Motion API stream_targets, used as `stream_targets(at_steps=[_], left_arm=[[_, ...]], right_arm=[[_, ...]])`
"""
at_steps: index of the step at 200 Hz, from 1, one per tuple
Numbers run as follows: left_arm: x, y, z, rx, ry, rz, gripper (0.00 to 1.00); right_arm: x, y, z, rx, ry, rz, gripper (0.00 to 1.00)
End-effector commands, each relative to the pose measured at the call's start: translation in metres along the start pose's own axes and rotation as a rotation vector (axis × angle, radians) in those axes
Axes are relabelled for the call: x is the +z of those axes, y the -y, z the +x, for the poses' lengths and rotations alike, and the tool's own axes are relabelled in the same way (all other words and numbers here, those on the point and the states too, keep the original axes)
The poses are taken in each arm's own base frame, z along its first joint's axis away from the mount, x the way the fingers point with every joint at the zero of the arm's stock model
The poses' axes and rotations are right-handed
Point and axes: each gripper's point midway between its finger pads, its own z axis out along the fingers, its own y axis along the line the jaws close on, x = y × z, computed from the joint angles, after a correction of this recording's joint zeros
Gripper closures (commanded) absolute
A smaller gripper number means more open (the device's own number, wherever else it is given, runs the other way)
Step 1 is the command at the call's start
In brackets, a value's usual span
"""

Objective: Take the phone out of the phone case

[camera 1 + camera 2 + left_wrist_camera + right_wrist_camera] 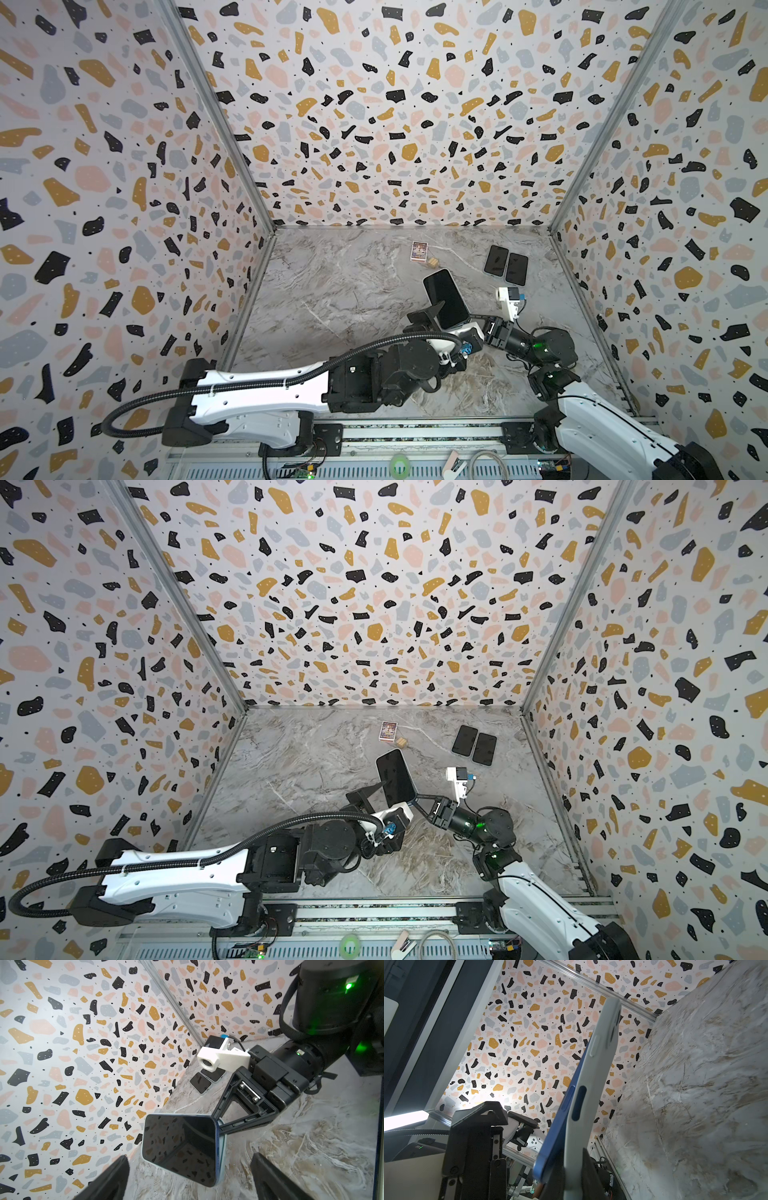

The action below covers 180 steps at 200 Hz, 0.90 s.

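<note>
Phone (446,299) in its pale case (591,1084), held up above the marble table (332,291) by the right claw (473,319)
The right claw is clamped shut on the case's near end, a finger wedged between case and phone; there the blue phone edge stands apart from the case, while farther up it sits inside; the left claw (190,1156) gapes wide, one finger on each side of the screen, touching nothing; two spare phones (506,264) and a card box (419,251) lie at the back.

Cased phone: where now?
Cased phone is right of centre in both top views, held above the table by the right claw, open left claw beside it.
</note>
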Motion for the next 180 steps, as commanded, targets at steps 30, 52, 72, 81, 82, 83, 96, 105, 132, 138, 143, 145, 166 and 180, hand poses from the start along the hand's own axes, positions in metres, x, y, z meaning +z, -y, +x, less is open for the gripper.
stream_targets(at_steps=[30,52,72,81,82,83,96,105,132,138,143,145,166,180], left_arm=[[0.009,-0.006,0.000,0.047,-0.036,-0.074,0.08],[0.010,-0.008,-0.001,0.048,-0.040,-0.092,0.08],[0.013,-0.008,0.002,0.059,-0.053,-0.106,0.08],[0.014,-0.007,0.003,0.063,-0.056,-0.106,0.08],[0.014,-0.007,0.003,0.064,-0.057,-0.106,0.08],[0.014,-0.006,0.003,0.066,-0.059,-0.105,0.08],[0.015,-0.006,0.004,0.072,-0.063,-0.107,0.10],[0.015,-0.007,0.005,0.073,-0.069,-0.115,0.10],[0.016,-0.010,0.004,0.071,-0.066,-0.122,0.10],[0.017,-0.009,0.005,0.073,-0.068,-0.122,0.10],[0.018,-0.009,0.006,0.078,-0.073,-0.124,0.10],[0.018,-0.009,0.006,0.078,-0.073,-0.126,0.10],[0.022,-0.008,0.008,0.079,-0.081,-0.131,0.11],[0.024,-0.010,0.009,0.076,-0.084,-0.137,0.11]], right_arm=[[-0.002,-0.022,-0.007,-0.081,0.027,-0.066,1.00],[-0.002,-0.023,-0.007,-0.085,0.028,-0.066,1.00],[-0.002,-0.024,-0.008,-0.086,0.029,-0.066,1.00],[-0.001,-0.024,-0.008,-0.084,0.028,-0.066,1.00],[-0.001,-0.024,-0.008,-0.084,0.028,-0.066,1.00],[-0.002,-0.024,-0.008,-0.085,0.027,-0.066,1.00],[-0.002,-0.024,-0.008,-0.085,0.028,-0.066,1.00],[-0.002,-0.024,-0.008,-0.086,0.028,-0.066,1.00],[-0.002,-0.026,-0.008,-0.090,0.029,-0.069,1.00],[-0.002,-0.026,-0.008,-0.089,0.028,-0.069,1.00],[-0.002,-0.026,-0.008,-0.090,0.029,-0.070,1.00],[-0.002,-0.027,-0.008,-0.090,0.029,-0.070,1.00],[-0.002,-0.027,-0.008,-0.092,0.027,-0.070,1.00],[-0.002,-0.028,-0.008,-0.095,0.026,-0.073,1.00]])
